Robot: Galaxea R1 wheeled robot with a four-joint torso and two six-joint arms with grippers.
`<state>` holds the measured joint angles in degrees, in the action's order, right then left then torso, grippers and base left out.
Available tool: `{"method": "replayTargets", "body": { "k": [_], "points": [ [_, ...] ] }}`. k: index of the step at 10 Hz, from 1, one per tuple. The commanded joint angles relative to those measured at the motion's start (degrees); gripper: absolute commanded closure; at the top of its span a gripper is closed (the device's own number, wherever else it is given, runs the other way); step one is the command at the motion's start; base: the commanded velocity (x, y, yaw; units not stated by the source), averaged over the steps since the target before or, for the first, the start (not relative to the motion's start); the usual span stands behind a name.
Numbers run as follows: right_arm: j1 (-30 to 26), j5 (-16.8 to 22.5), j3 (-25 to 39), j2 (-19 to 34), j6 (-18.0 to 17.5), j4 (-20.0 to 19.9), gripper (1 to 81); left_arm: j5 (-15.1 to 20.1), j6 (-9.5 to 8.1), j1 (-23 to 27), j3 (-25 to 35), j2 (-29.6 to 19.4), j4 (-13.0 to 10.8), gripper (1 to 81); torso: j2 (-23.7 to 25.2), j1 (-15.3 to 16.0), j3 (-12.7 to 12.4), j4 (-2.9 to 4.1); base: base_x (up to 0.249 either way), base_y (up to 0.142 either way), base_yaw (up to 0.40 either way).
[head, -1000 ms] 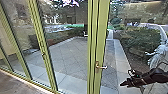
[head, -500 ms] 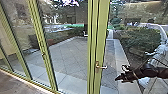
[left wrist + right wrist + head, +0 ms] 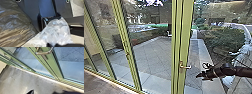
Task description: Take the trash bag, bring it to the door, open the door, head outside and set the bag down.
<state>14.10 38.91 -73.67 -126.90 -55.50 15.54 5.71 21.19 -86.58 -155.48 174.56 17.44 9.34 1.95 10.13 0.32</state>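
Right gripper [image 3: 200,74] sits closer to door handle [image 3: 185,67] than before. Grip states: right empty, left seems to hold clear plastic. Paving [image 3: 151,55] beyond handle; scuffed grey floor [image 3: 23,80] this side.

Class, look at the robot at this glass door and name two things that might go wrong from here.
The right gripper is beside the door handle, not around it, so it may miss or knock it. The dark plastic bag looks bulky and creased, so it might rub or tear against the green door frame.
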Motion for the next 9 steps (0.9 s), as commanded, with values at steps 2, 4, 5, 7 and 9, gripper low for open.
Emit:
{"method": "replayTargets", "body": {
  "k": [2, 4, 5, 7, 9],
  "points": [
    [-8.7, -1.8, -7.6, -4.9, -1.0, 1.0, 1.0, 4.1, 0.17, 2.1, 0.2, 0.3, 1.5, 81.1, 0.0, 0.0, 0.0, 0.0, 0.0, 0.0, 0.0],
    [-8.9, -1.6, -12.0, -8.1, -1.0, 1.0, 1.0, 4.0, 0.17, 1.9, 0.2, 0.3, 1.7, 81.1, 0.0, 0.0, 0.0, 0.0, 0.0, 0.0, 0.0],
    [-9.4, -1.2, -14.1, -9.4, -1.1, 0.9, 1.0, 4.1, 0.17, 1.9, 0.2, 0.3, 2.1, 81.1, 0.0, 0.0, 0.0, 0.0, 0.0, 0.0, 0.0],
    [-9.8, -0.9, -19.1, -12.5, -4.1, 1.0, 1.0, 4.1, 0.17, 1.9, 0.2, 0.3, 2.3, 81.1, 0.0, 0.0, 0.0, 0.0, 0.0, 0.0, 0.0],
    [-10.9, 0.4, -24.8, -16.0, -4.8, 0.8, 1.0, 4.0, 0.17, 1.9, 0.2, 0.2, 2.3, 81.1, 0.0, 0.0, 0.0, 0.0, 0.0, 0.0, 0.0]
  ]
}}
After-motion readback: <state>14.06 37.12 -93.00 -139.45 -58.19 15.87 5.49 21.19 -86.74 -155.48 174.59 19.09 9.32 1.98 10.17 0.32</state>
